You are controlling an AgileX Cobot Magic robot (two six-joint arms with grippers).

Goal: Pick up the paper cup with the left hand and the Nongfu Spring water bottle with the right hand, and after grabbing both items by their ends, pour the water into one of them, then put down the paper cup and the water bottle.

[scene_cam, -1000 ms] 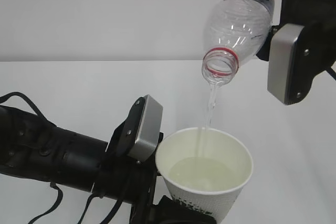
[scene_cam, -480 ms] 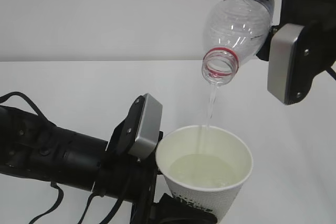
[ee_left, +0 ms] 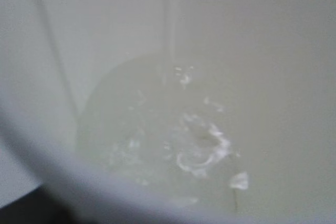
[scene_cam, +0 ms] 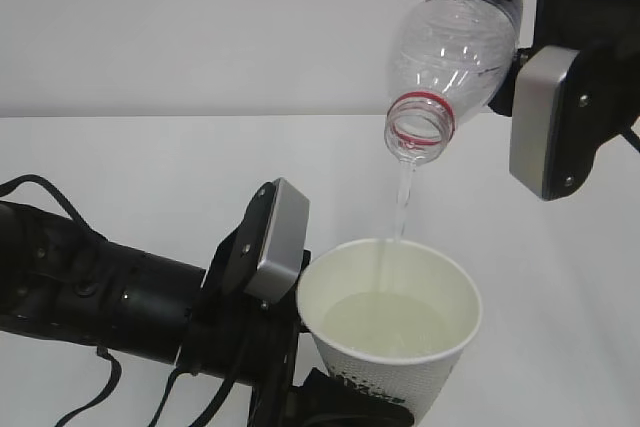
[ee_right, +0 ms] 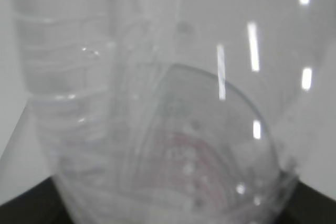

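- Nothing shifts between the earlier exterior frames and now: both arms hold their poses, and only the pool in the cup sits slightly higher.
- We have the right hand (scene_cam: 505,42) closed around the Nongfu Spring water bottle (scene_cam: 455,42), gripping its body high at the right of the exterior view; mouth tipped down and to the left.
- We have the left hand (scene_cam: 310,387) clamped on the paper cup (scene_cam: 395,332) near its base, at the bottom edge of the frame; the cup stands upright directly below the bottle mouth.
- Progress, as we judge it: both pickups are done and pouring is under way; stopping the pour and setting both items down remain.
- The water (scene_cam: 402,197) falls as a thin clear stream into the cup.
- Cup: cream inside, dark print low on its side, roughly half full; the left wrist view shows ripples where the stream lands.
- Bottle: clear, red neck ring, nearly drained.
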